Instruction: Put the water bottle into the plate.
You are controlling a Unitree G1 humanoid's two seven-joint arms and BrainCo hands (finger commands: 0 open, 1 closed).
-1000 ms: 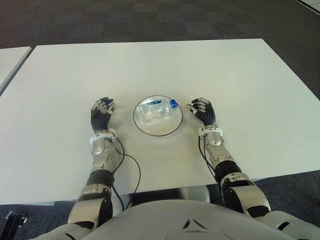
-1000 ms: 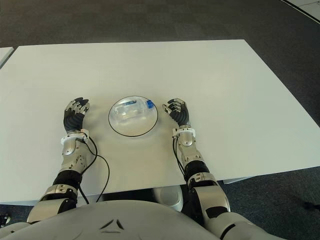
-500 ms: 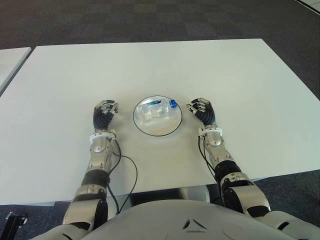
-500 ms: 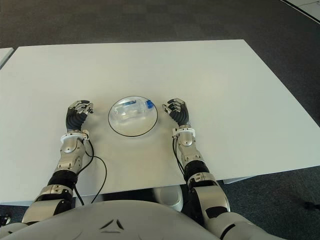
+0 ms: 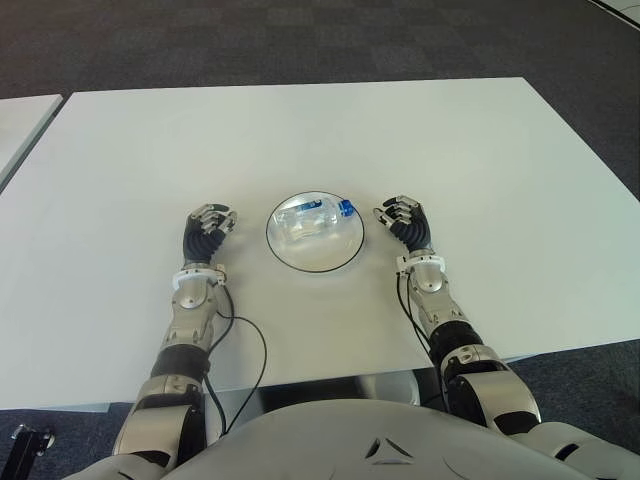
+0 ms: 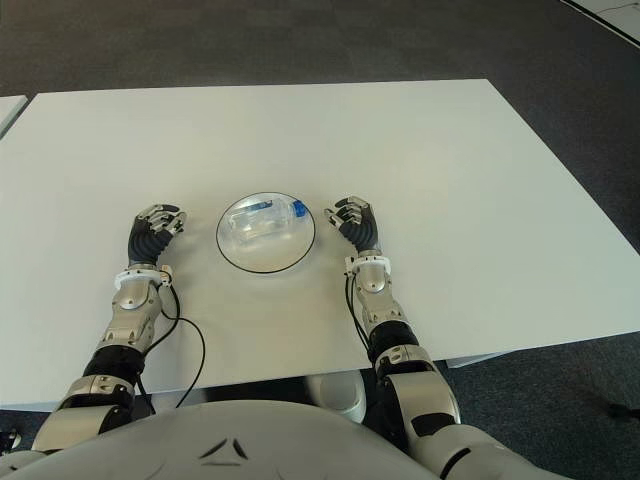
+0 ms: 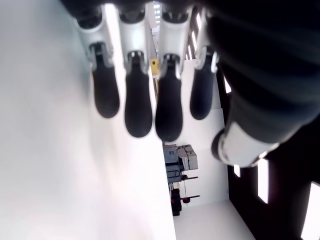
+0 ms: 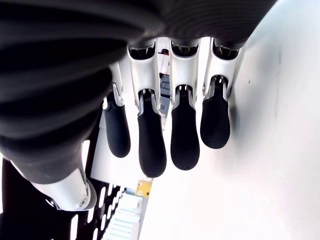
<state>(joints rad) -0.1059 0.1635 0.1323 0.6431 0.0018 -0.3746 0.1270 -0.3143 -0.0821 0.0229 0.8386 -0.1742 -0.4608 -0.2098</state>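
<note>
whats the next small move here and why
Probably none beyond keeping both hands clear: the clear plastic water bottle with its blue cap already lies inside the round black-rimmed plate, and the left hand and right hand flank it, holding nothing.

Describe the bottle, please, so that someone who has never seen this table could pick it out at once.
On the white table, look between the left hand and right hand, where a round, dark-rimmed plate sits. The bottle lies on its side in the plate. It is clear with a blue cap and a blue label, the only coloured spots on the table, and neither hand holds it.
</note>
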